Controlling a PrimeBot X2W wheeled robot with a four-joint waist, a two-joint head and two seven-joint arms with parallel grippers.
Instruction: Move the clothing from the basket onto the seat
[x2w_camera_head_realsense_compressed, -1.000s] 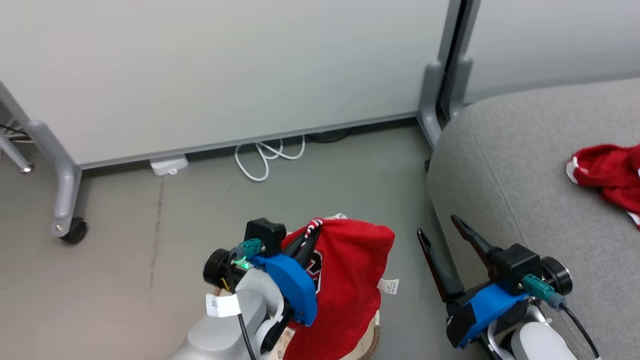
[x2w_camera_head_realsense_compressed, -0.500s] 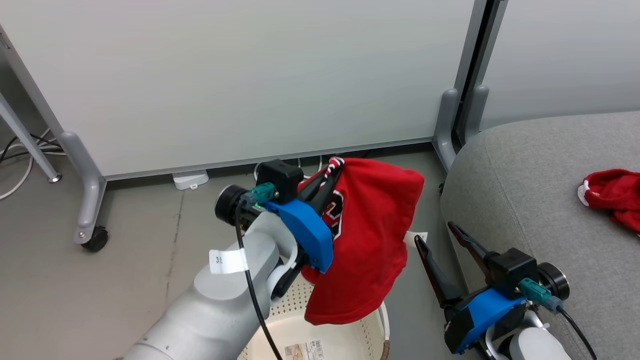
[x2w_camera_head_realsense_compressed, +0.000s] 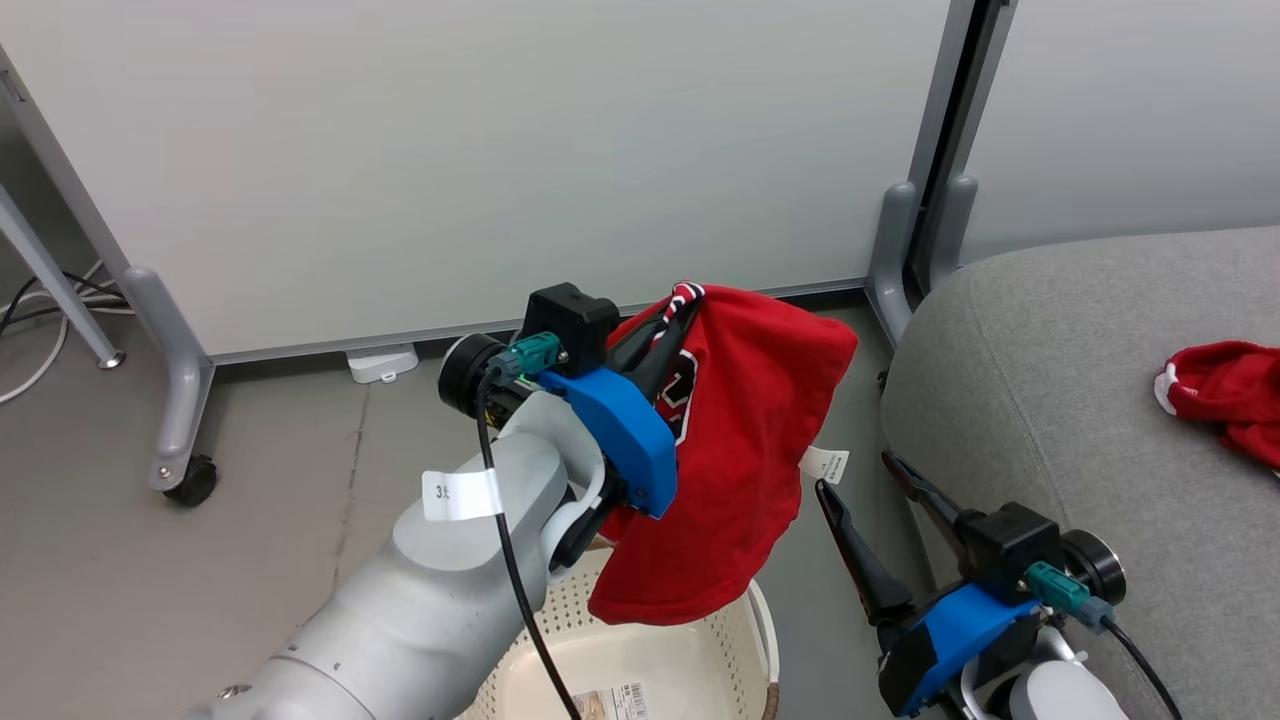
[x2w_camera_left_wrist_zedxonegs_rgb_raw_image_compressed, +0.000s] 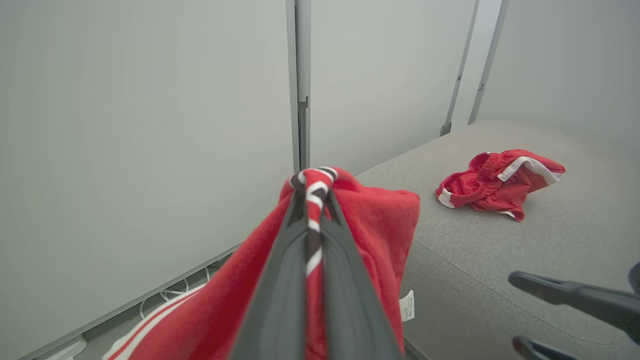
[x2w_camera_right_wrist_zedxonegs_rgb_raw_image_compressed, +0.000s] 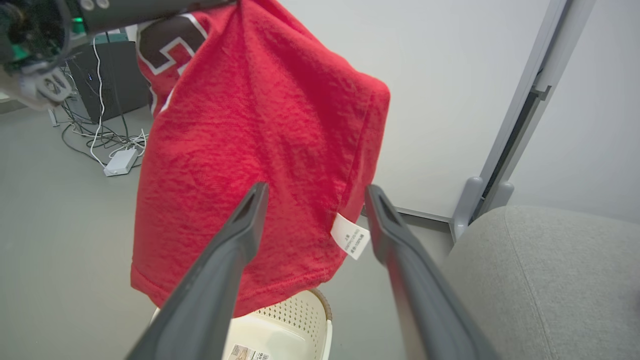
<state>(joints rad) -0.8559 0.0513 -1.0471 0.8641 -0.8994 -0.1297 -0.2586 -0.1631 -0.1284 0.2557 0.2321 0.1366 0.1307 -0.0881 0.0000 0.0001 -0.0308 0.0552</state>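
Head view: you have the basket (x2w_camera_head_realsense_compressed: 768, 640) at 6 o'clock. The part of its floor that you can see is cream, with a barcode sticker (x2w_camera_head_realsense_compressed: 610, 700); your left arm and the cloth hide the rest. The red jersey (x2w_camera_head_realsense_compressed: 750, 430) hangs over it, long axis running 12 to 6, hem down. You cannot tell whether the hem touches the rim. Your left gripper (x2w_camera_head_realsense_compressed: 682, 303) has its jaws pressed together on the jersey's striped trim at the top. The seat (x2w_camera_head_realsense_compressed: 1050, 350) fills 3 o'clock, with red shorts (x2w_camera_head_realsense_compressed: 1230, 395) lying on it near the frame's edge. Your right gripper (x2w_camera_head_realsense_compressed: 855, 473) sits at 5 o'clock, between jersey and seat, jaws spread wide and holding nothing.

Left wrist view: the two fingers meet on the red, white and black trim, and the cloth drapes away toward 7 o'clock. The shorts lie on the seat at 2 o'clock.

Right wrist view: the spread jaws frame the jersey's lower half and its white label (x2w_camera_right_wrist_zedxonegs_rgb_raw_image_compressed: 350, 235). The basket sits at 6 o'clock under the hem.
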